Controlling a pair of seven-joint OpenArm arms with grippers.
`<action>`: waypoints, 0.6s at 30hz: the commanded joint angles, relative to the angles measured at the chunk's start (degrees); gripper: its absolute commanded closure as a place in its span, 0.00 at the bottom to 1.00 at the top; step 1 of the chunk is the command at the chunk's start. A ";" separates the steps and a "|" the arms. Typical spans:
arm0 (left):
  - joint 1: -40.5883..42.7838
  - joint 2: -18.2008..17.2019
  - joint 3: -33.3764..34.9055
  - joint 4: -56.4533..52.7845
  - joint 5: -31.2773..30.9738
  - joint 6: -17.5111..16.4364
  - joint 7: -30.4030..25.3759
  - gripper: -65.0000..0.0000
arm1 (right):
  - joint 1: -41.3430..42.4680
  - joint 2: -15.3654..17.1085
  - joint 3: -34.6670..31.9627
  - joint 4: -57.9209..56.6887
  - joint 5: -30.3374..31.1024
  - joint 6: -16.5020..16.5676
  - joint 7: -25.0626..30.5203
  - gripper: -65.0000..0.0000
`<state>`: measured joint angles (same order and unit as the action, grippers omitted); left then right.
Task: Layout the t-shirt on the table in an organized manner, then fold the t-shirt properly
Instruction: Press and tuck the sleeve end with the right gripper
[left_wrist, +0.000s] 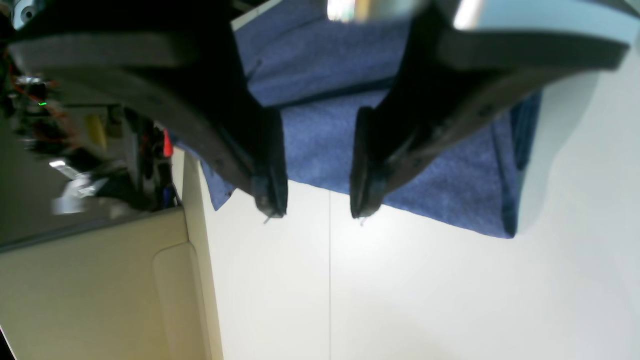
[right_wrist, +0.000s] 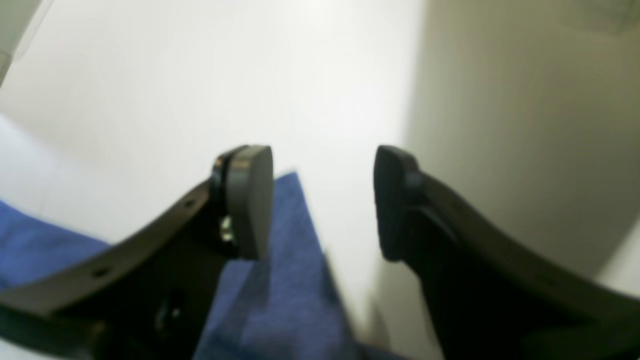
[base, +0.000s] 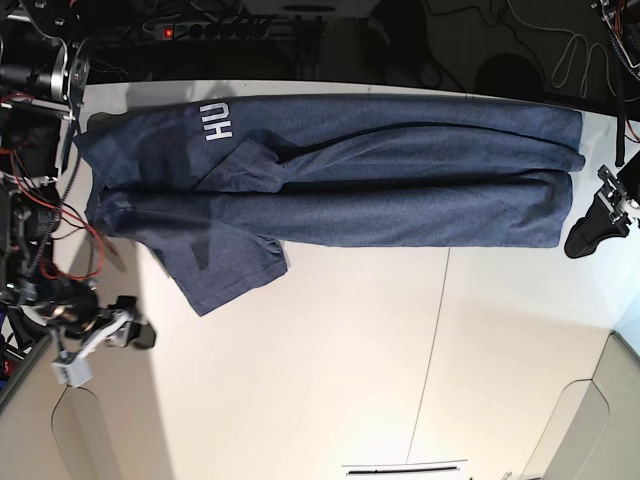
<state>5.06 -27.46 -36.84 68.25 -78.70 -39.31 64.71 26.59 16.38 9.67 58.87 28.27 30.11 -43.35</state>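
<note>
The dark navy t-shirt (base: 380, 170) lies stretched across the far part of the white table (base: 330, 380), folded lengthwise, with white lettering (base: 217, 120) near its left end. One sleeve (base: 225, 265) sticks out toward the front. My left gripper (left_wrist: 316, 202) is open and empty, well above the table beside the shirt's edge (left_wrist: 325, 145). In the base view it (base: 582, 238) is by the shirt's right end. My right gripper (right_wrist: 322, 200) is open, with a corner of blue fabric (right_wrist: 285, 280) lying under its left finger. In the base view it (base: 135, 335) is at the left, near the sleeve.
A thin dark seam (base: 432, 340) runs across the table. Rounded cut-outs sit at the front left (base: 85, 430) and front right (base: 575, 430). Cables and electronics (base: 40, 150) crowd the left side and the back edge. The table's edge (left_wrist: 200, 260) shows in the left wrist view.
</note>
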 joint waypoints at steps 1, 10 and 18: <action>-0.44 -0.90 -0.37 0.92 -1.14 -0.69 -0.63 0.62 | 1.79 0.44 -1.68 -2.73 -0.07 0.37 2.01 0.53; -0.44 0.00 -0.37 0.92 0.11 -0.69 -0.68 0.62 | 2.16 -2.14 -10.16 -16.79 -4.57 0.37 8.81 1.00; -0.26 -0.02 -0.37 0.92 0.35 -0.69 -0.63 0.62 | -0.22 -2.12 -6.64 4.83 8.85 0.76 -9.40 1.00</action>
<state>5.13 -26.17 -36.84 68.25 -76.95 -39.31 64.71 25.28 13.65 2.76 63.18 36.01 30.37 -53.52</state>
